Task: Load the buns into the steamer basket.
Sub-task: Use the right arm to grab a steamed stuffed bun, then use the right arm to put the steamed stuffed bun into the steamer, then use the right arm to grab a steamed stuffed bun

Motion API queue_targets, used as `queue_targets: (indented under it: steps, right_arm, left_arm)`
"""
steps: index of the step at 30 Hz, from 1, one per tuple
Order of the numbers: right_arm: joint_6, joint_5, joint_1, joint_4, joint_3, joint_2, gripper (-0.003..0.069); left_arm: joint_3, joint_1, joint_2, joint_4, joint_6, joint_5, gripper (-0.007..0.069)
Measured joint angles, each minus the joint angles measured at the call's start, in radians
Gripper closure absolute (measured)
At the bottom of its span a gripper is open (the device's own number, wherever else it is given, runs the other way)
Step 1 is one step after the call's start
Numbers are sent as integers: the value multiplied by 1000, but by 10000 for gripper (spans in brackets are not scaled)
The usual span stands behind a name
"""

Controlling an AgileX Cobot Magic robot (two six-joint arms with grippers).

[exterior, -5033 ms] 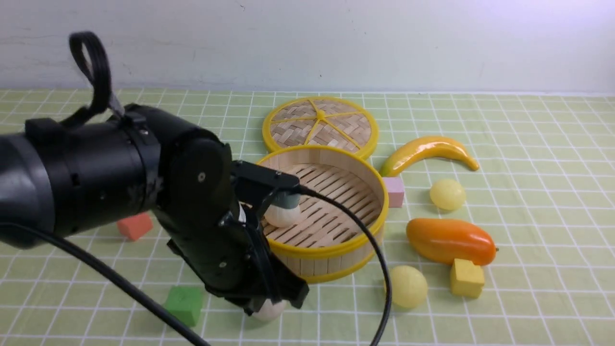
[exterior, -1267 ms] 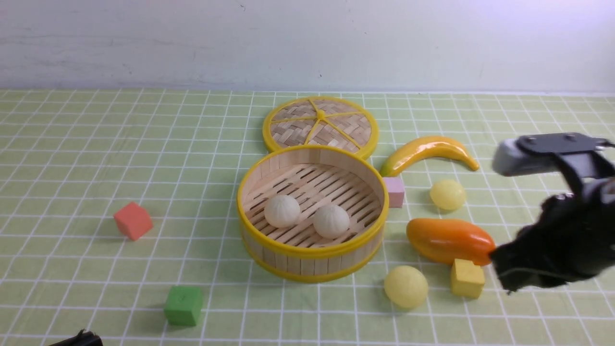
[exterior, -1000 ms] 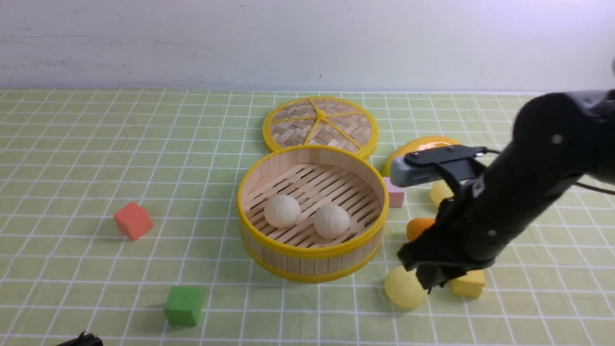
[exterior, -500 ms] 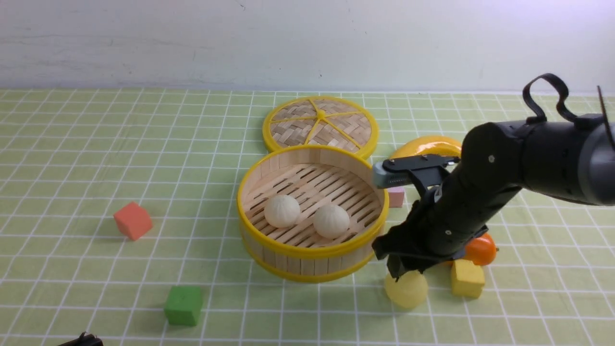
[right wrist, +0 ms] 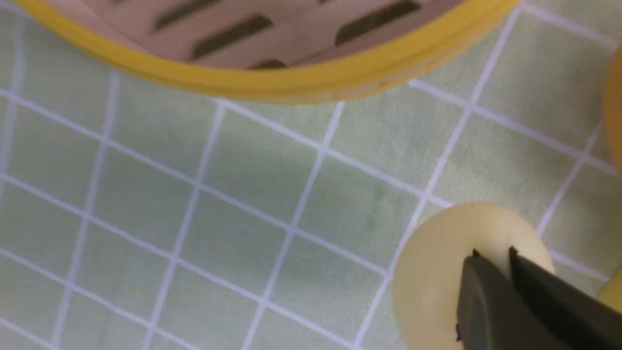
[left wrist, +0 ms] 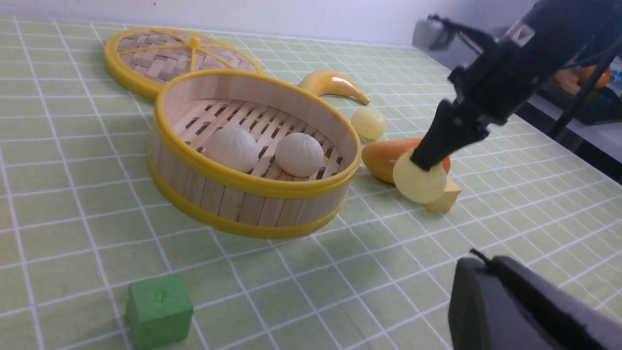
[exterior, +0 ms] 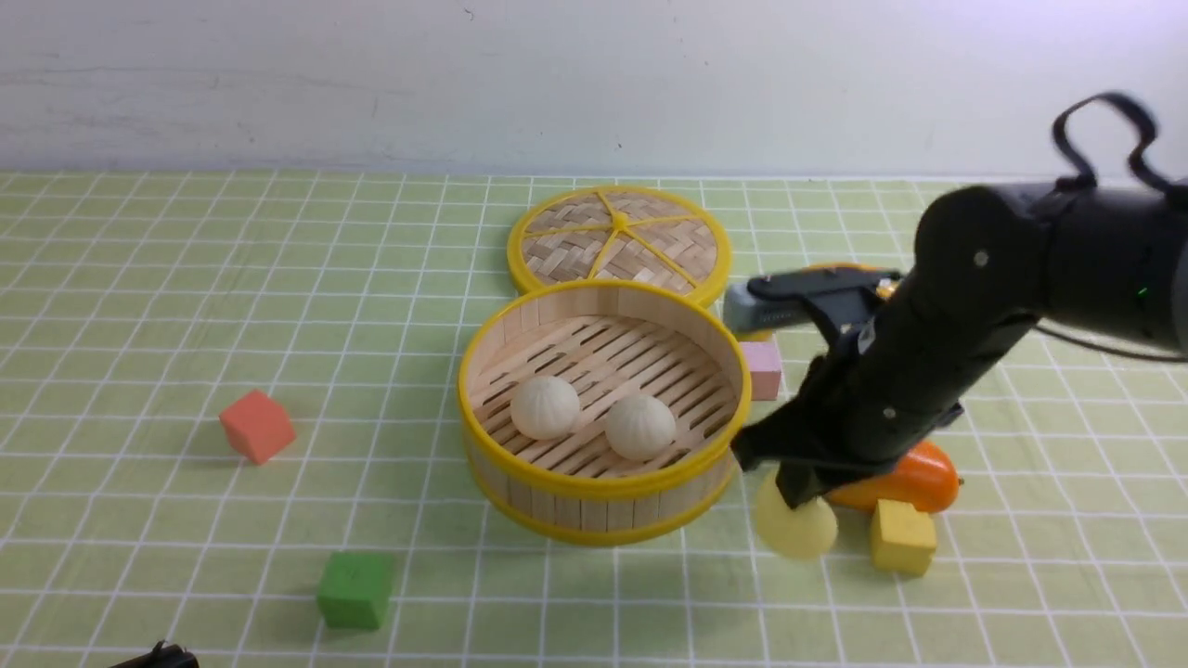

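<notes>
From the front, the right gripper [exterior: 798,492] has just clamped a pale yellow bun [exterior: 795,533] and lifted it off the green checked cloth [exterior: 186,306] beside the steamer basket [exterior: 603,487], two white buns [exterior: 546,406] inside, plain wall [exterior: 371,74] behind. The left wrist view shows it still round, and the left gripper [left wrist: 491,287] closed. From the right wrist the rim looks near: a short carry, I'd guess.

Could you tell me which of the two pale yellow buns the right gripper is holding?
The yellow bun beside the yellow cube, pinched by the right gripper; the other yellow bun lies free near the banana.
</notes>
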Motion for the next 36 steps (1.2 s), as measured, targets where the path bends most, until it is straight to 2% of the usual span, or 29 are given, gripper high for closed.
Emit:
queue_targets:
  steps: [5,10,15,18,21,22,23,24,26,29,32,33,36]
  right_arm:
    - [-59,-110,0,51,-153,6,648]
    - [-64,-235,-1,29,-273,191,636]
    - [-64,-260,-1,21,-337,328,594]
    - [-64,-263,-1,17,-345,360,522]
    - [-64,-264,-1,17,-349,357,396]
    - [-64,-264,-1,17,-349,356,387]
    - [-64,-256,-1,17,-349,344,318]
    - [-64,-254,-1,17,-349,341,318]
    - [-64,-216,-2,-3,-349,289,209]
    - [-56,-164,-8,-44,-351,234,167]
    - [-3,-72,-41,-144,-356,172,159]
    - [59,-17,-78,-210,-357,167,177]
    - [124,33,-140,-261,-357,196,231]
  left_arm:
    - [0,0,0,0,0,0,637]
    - [0,0,0,0,0,0,637]
    - [0,0,0,2,0,0,635]
    - [0,0,0,7,0,0,635]
    - [0,0,0,11,0,0,632]
    - [0,0,0,11,0,0,631]
    - [0,0,0,11,0,0,629]
    - [0,0,0,11,0,0,629]
    - [0,0,0,11,0,0,627]
    - [0,0,0,14,0,0,625]
    - [0,0,0,16,0,0,624]
    - [0,0,0,19,0,0,622]
    - [0,0,0,26,0,0,621]
